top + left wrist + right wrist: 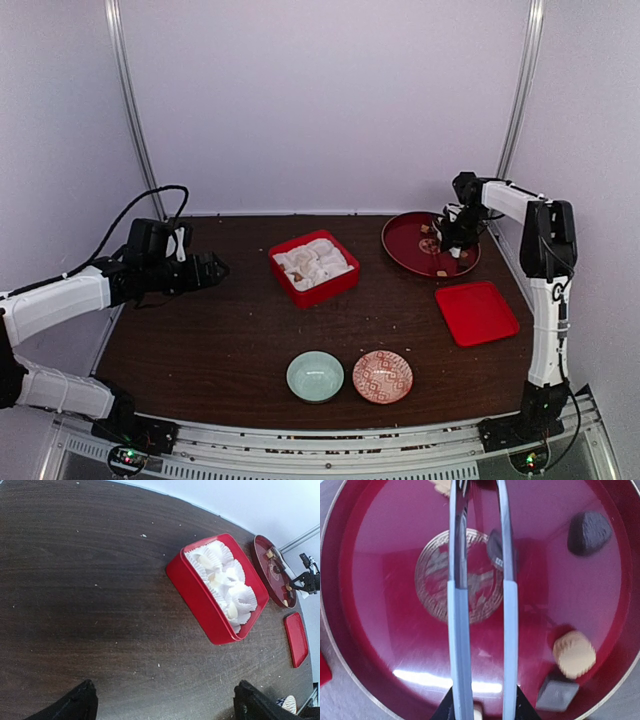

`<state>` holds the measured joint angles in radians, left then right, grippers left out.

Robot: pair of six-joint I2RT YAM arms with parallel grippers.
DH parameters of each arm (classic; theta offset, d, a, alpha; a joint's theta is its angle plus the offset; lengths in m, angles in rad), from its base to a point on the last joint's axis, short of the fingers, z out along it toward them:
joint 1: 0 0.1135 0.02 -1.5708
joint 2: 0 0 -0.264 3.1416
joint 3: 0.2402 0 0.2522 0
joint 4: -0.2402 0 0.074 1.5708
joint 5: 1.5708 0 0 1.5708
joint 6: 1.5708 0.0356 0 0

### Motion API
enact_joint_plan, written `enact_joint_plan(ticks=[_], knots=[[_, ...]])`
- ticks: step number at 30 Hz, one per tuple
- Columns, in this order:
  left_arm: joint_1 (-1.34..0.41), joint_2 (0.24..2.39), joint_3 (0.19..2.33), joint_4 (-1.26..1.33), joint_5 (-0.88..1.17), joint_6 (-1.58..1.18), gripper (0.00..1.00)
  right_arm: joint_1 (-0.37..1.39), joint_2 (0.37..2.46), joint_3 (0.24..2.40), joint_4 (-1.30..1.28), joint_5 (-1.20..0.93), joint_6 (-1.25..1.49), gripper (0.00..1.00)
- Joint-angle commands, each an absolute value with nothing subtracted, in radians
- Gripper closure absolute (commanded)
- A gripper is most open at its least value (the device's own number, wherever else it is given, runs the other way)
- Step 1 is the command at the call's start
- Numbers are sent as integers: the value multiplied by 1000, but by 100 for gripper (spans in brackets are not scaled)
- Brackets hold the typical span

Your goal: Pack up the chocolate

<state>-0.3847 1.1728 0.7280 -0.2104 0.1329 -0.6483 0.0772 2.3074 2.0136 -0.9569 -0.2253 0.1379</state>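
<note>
1. The right hand (481,709), clamped on slim silver tongs (457,630), hangs over the round dark-red plate (380,645). An off-centre squeeze could flick a piece across the glossy surface.
2. The left hand (210,268), fingers apart, holds nothing at the overhead frame's left.
3. The chocolate (574,653) is tiny tan, dark and grey bites, scattered on that plate along the wrist frame's right side.

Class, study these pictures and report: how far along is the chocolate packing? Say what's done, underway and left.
Done: about three pale pieces sit in paper cups in the red box. Underway: the right hand holds tongs over the round plate. Left: several chocolates lie on that plate, and the lid is off the box.
</note>
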Motion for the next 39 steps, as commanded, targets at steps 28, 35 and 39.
enact_joint_plan(ticks=[28,35,39], knots=[[-374,1136,712,-169,138,-656,2,406,1893,1736,-778,-419,150,91],[-375,1152,716,-165,144,-655,2,526,2043,1904,-831,-382,154,90],[-375,1151,708,-163,140,-655,2,575,2133,1996,-871,-350,154,90]])
